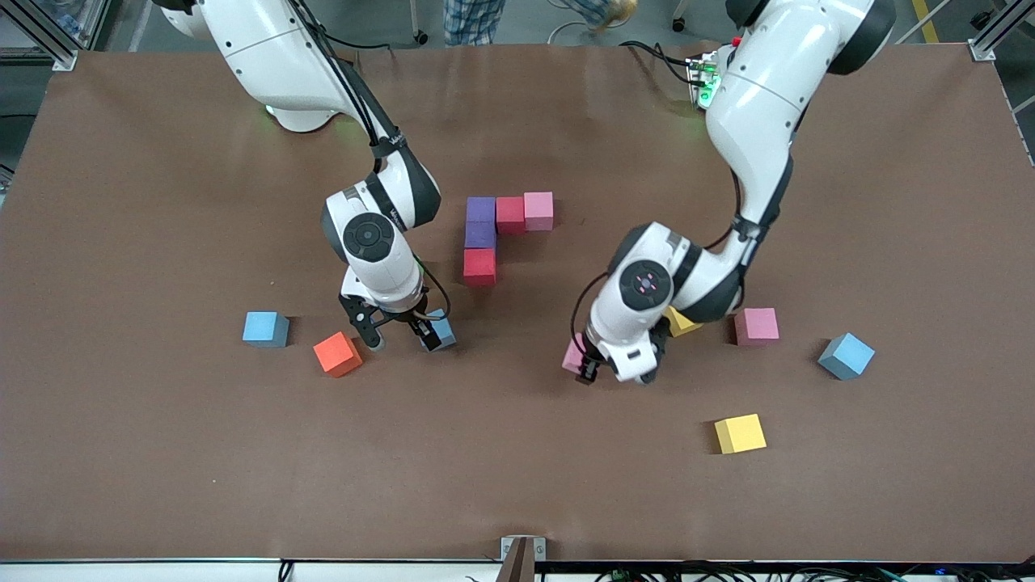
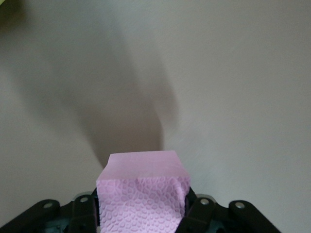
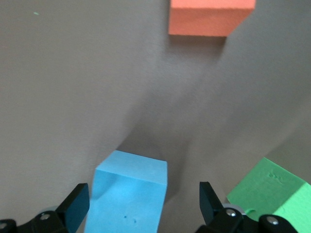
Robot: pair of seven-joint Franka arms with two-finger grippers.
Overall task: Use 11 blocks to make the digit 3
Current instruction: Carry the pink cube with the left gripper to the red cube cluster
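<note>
Five blocks form a joined shape mid-table: purple (image 1: 480,209), red (image 1: 510,215) and pink (image 1: 538,211) in a row, then purple (image 1: 480,235) and red (image 1: 479,267) running toward the front camera. My left gripper (image 1: 584,365) (image 2: 142,206) is shut on a pink block (image 1: 574,354) (image 2: 142,194) above the table. My right gripper (image 1: 399,335) (image 3: 143,196) is open over a light blue block (image 1: 442,330) (image 3: 129,194), which lies between its fingers. An orange block (image 1: 338,354) (image 3: 211,17) lies beside it.
Loose blocks lie around: blue (image 1: 265,329) toward the right arm's end; yellow (image 1: 680,322) half hidden by the left arm, pink (image 1: 757,326), blue (image 1: 846,356) and yellow (image 1: 740,433) toward the left arm's end. A green cube (image 3: 267,191) sits just outside one right finger.
</note>
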